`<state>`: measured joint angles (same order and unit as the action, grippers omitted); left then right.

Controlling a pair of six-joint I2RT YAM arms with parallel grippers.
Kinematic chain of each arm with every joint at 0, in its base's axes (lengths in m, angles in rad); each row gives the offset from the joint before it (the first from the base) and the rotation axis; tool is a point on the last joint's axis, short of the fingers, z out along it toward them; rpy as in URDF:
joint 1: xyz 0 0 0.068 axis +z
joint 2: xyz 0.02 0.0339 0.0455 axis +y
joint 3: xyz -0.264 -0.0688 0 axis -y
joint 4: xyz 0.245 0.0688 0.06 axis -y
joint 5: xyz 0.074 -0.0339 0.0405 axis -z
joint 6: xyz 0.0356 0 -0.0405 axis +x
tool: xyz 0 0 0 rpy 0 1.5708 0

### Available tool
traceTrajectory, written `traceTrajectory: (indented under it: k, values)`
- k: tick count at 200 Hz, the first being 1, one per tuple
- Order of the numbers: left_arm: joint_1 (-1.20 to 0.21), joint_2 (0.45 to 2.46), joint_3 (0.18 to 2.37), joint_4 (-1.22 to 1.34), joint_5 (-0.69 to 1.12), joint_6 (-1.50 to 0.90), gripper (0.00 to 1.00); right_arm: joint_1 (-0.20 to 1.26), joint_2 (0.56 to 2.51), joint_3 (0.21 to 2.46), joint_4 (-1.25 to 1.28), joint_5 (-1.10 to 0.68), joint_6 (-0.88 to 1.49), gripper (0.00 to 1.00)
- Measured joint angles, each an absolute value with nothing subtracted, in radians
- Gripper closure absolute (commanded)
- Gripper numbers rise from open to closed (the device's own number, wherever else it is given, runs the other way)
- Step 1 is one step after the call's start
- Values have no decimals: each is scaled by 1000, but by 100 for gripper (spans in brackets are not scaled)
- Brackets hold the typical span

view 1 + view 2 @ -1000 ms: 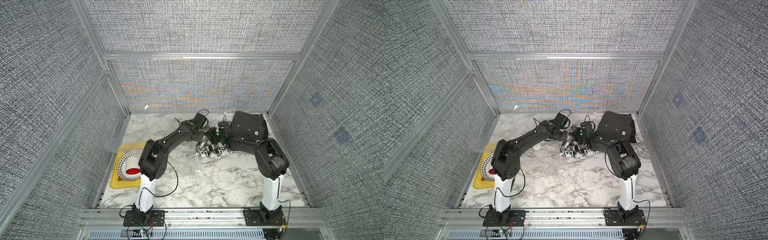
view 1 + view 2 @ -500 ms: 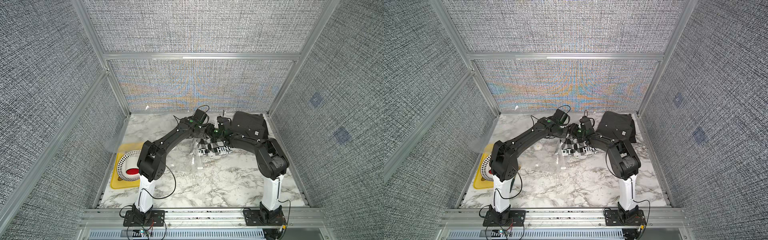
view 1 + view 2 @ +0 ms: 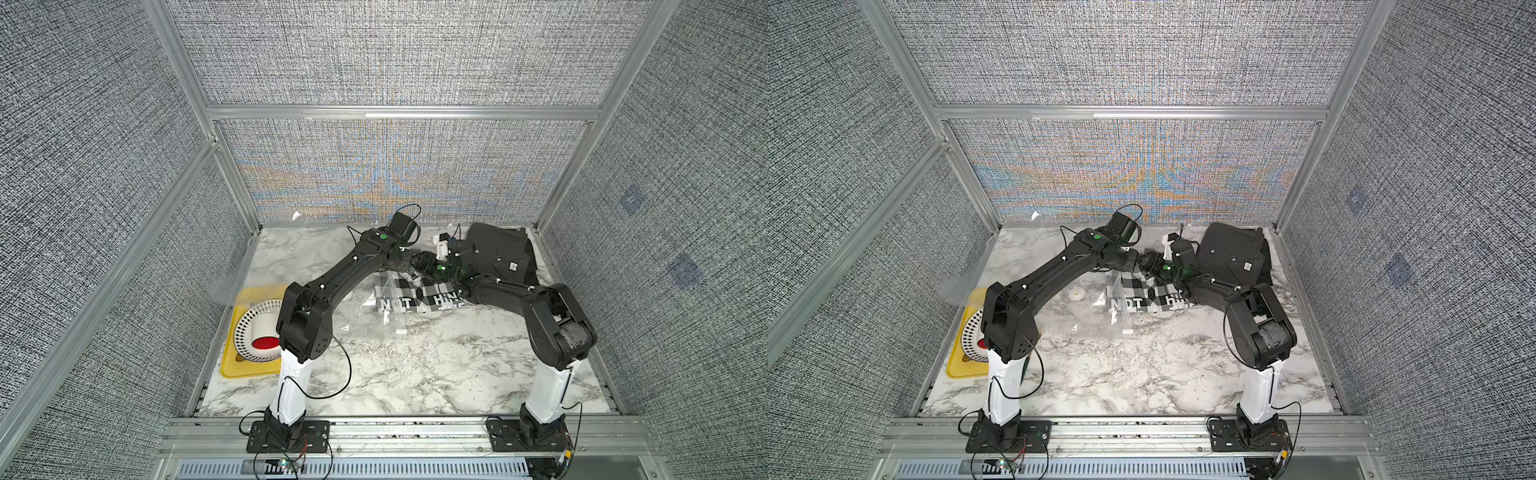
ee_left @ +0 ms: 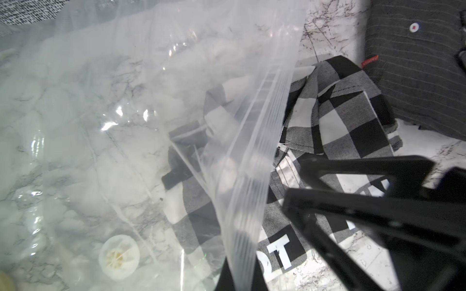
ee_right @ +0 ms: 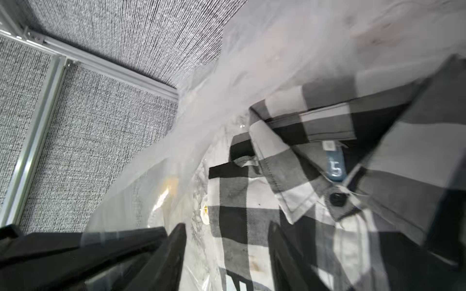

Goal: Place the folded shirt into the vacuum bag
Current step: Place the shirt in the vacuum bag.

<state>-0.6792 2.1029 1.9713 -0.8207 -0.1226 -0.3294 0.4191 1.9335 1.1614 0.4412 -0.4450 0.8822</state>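
Note:
The folded shirt [image 3: 419,297] [image 3: 1144,297], black-and-white checked with white letters, lies flat mid-table. Its left part sits under the clear plastic of the vacuum bag [image 3: 365,309] [image 4: 126,100], and its collar [image 5: 297,161] lies bare outside the film. The bag's round white valve [image 3: 1077,294] [image 4: 119,257] rests on the marble. My left gripper [image 3: 409,266] [image 4: 240,274] is shut on the bag's ribbed zip edge and holds it up above the shirt. Beside it, my right gripper [image 3: 424,264] [image 5: 225,239] hovers open over the shirt, its fingers [image 4: 353,209] apart.
A dark pinstriped garment [image 3: 498,253] [image 4: 416,75] lies at the back right, close to the checked shirt. A yellow tray [image 3: 249,368] with a dotted white plate [image 3: 249,332] sits at the left edge, under my left arm. Walls enclose three sides.
The shirt was bunched up in my right gripper; that gripper has opened and the shirt now lies spread flat. My left gripper stays shut on the bag edge.

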Motion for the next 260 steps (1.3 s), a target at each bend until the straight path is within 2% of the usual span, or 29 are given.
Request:
traceTrajectory:
  k: [44,60,74,111,145,213,260]
  values:
    - [-704,2152,2039,-854,-123,-329,100,446,2155,1298,499,-547,940,53]
    - [-709,2158,2045,-863,-126,-329,100,449,2218,1356,497,-561,940,59]
    - [-711,2159,2040,-865,-132,-328,100,444,2241,1359,497,-578,940,60]
    - [-707,2119,1967,-862,-181,-321,100,420,2074,1176,455,-575,882,60]
    - [-691,2089,1931,-851,-188,-318,100,432,1939,1119,408,-571,755,60]
    - [-675,2085,1903,-813,-126,-319,100,532,1928,1181,214,-492,438,59]
    - [-674,2079,1891,-808,-126,-326,100,577,1932,1139,150,-456,321,52]
